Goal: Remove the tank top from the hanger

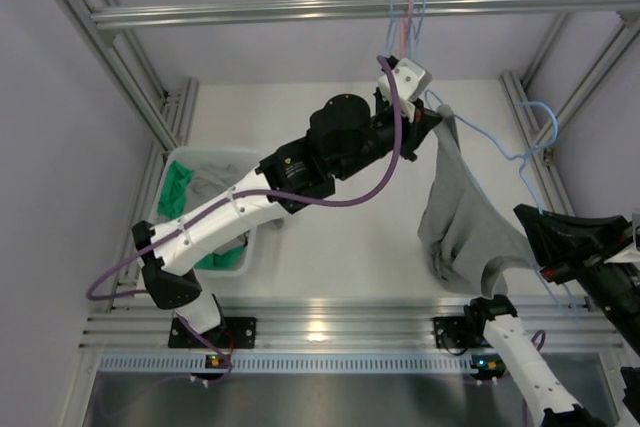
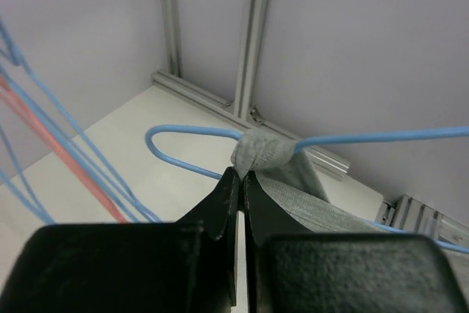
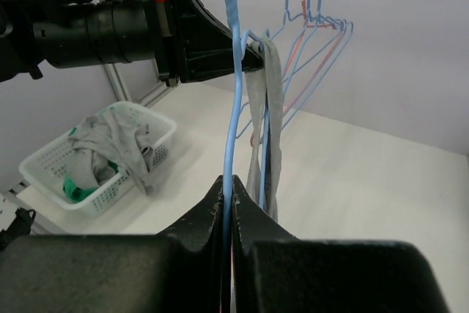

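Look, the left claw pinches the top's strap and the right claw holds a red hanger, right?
Not quite: the hanger in the right claw is blue, not red, as the right wrist view shows. The left claw does pinch the top's grey strap.

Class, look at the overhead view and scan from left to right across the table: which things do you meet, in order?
white basket → left arm → grey tank top → right arm
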Controlling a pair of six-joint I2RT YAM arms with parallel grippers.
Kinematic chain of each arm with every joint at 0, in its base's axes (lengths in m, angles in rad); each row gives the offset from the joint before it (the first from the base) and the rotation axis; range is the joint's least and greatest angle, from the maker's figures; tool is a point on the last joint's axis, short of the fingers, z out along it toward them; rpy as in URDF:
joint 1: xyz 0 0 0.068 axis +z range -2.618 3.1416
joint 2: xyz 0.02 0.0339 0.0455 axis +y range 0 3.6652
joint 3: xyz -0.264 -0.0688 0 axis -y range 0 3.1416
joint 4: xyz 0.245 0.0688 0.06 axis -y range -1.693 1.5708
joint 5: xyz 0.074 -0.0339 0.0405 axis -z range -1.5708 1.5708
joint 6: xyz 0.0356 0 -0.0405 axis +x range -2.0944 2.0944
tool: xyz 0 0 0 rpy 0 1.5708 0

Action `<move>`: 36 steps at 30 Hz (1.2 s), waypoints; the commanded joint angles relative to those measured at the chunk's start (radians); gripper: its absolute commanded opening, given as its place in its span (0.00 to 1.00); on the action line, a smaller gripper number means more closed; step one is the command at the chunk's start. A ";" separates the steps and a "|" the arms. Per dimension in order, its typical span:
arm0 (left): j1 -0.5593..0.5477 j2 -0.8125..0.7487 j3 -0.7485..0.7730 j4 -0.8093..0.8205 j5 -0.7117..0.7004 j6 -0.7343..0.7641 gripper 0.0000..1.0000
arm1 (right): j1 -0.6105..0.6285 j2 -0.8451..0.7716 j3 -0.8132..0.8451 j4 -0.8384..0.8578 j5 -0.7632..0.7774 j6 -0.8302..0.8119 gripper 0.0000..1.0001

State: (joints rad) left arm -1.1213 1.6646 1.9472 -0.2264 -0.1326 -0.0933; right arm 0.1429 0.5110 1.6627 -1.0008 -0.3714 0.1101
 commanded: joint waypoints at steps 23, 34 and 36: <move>0.002 -0.405 -0.257 0.059 -0.503 -0.094 0.00 | 0.373 0.083 0.114 -0.114 -0.057 -0.257 0.00; -0.006 -0.603 -0.586 0.065 0.474 -0.181 0.00 | 0.353 0.152 -0.223 0.767 -0.314 0.286 0.00; -0.020 -0.624 -0.669 0.065 0.498 -0.187 0.00 | 0.353 0.172 -0.288 0.996 -0.270 0.380 0.00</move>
State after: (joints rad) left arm -1.1263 1.0519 1.3567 -0.2031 0.0956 -0.2428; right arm 0.4946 0.6281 1.4387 -0.4557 -0.6220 0.2695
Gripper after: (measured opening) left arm 0.022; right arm 0.006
